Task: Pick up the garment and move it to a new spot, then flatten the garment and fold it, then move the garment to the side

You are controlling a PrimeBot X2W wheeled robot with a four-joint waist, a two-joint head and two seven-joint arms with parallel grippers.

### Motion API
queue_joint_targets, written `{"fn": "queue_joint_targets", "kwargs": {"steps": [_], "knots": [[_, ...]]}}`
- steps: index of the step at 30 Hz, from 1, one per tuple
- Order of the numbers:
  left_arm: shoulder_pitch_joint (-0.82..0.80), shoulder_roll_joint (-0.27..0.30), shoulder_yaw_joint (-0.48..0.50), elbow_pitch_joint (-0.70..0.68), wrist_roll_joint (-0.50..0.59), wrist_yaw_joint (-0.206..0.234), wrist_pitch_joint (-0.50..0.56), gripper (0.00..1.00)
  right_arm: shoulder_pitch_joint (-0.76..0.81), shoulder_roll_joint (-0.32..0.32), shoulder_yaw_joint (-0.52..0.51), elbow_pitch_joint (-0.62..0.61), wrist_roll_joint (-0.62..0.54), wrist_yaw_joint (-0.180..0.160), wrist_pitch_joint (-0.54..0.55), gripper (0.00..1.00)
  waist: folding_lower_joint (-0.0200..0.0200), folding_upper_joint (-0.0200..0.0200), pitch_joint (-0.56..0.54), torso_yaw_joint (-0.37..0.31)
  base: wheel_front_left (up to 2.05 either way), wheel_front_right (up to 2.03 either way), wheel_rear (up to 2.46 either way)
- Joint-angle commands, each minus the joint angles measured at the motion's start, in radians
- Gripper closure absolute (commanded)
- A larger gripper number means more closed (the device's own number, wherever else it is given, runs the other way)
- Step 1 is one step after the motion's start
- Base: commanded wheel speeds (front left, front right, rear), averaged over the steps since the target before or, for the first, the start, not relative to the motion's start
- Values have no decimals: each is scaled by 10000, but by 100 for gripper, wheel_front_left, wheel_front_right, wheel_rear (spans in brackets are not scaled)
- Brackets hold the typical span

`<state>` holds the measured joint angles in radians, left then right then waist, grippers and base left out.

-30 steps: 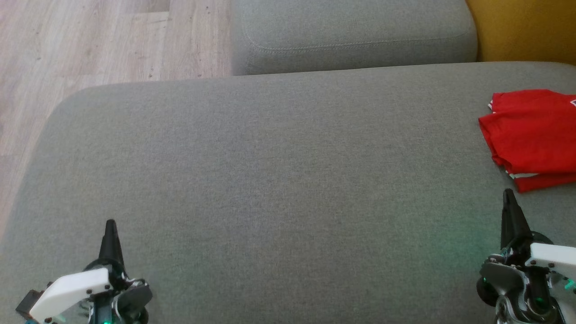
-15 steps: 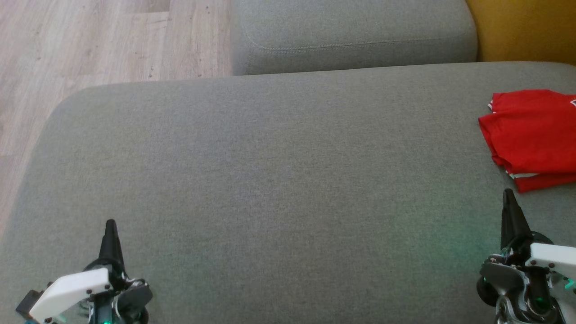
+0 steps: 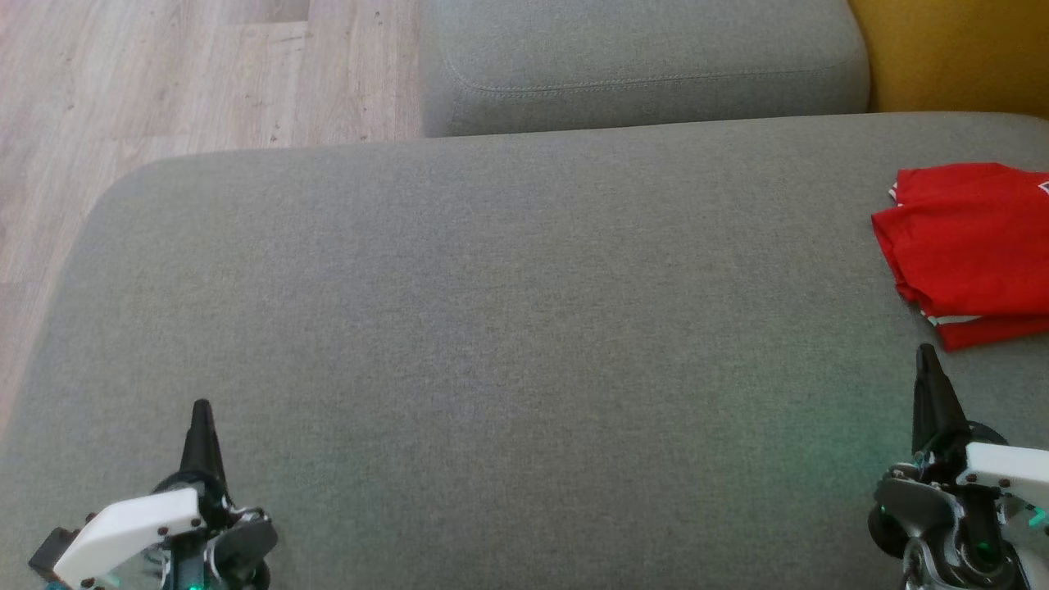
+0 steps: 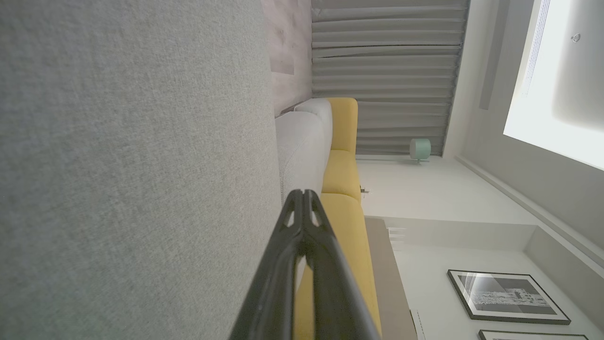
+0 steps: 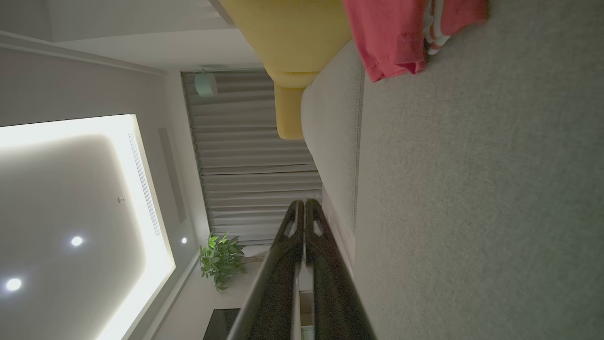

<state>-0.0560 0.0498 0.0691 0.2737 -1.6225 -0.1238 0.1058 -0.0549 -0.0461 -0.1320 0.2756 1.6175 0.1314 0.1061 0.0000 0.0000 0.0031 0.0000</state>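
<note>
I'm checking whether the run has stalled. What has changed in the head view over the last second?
Nothing has visibly changed. The left gripper and right gripper are in the same places at the bottom corners of the head view, jaws shut and empty. The garment lies as before at the right side of the grey cushion, apart from both.
</note>
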Motion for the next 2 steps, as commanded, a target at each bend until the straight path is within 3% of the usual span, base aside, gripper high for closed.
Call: {"fn": "queue_joint_targets", "kwargs": {"steps": [1,2], "knots": [[-517,35,413,-288,111,-69,48,100,-528,-64,205,-310,-71,-7,52,100,0,0,0,0,0,0,0],[-517,35,414,-288,112,-69,48,100,-528,-64,204,-310,-71,-7,53,100,0,0,0,0,0,0,0]]}}
